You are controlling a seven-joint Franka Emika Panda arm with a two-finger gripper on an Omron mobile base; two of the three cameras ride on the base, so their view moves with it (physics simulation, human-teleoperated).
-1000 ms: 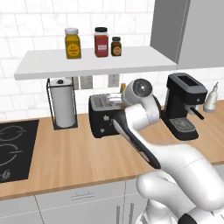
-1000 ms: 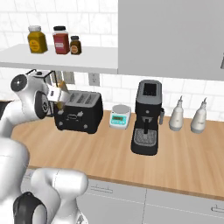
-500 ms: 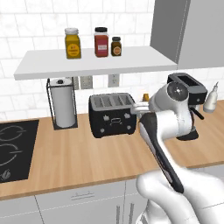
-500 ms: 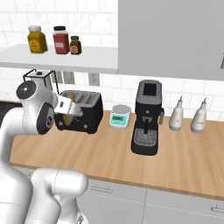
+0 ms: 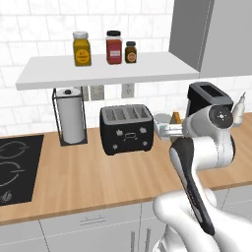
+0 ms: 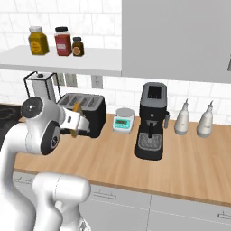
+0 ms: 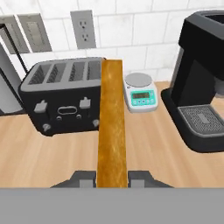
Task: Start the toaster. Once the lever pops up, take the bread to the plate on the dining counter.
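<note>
My gripper (image 7: pixel 112 177) is shut on the bread (image 7: pixel 112 127), a thin slice seen edge-on with its golden-brown crust running up the middle of the hand view. From the left base view the gripper (image 5: pixel 171 126) hangs just right of the black toaster (image 5: pixel 127 129), with the bread (image 5: pixel 176 117) sticking up from it. The toaster (image 7: pixel 65 98) stands on the worktop with empty slots, and there is a small tab on each side of the front. In the right base view the gripper (image 6: pixel 79 122) and bread (image 6: pixel 76 108) are in front of the toaster (image 6: pixel 88 110). The plate and dining counter are out of view.
A black coffee machine (image 6: pixel 152 119) stands right of the toaster, with a small scale (image 6: pixel 123 120) between them. A paper towel holder (image 5: pixel 71 115) and a black hob (image 5: pixel 15 167) lie to the left. A shelf (image 5: pixel 98 71) with jars hangs above. Two white bottles (image 6: pixel 182 118) stand far right.
The arm has swung from above the toaster to its right side and lowered, carrying the bread with it. The toaster has stayed put.
</note>
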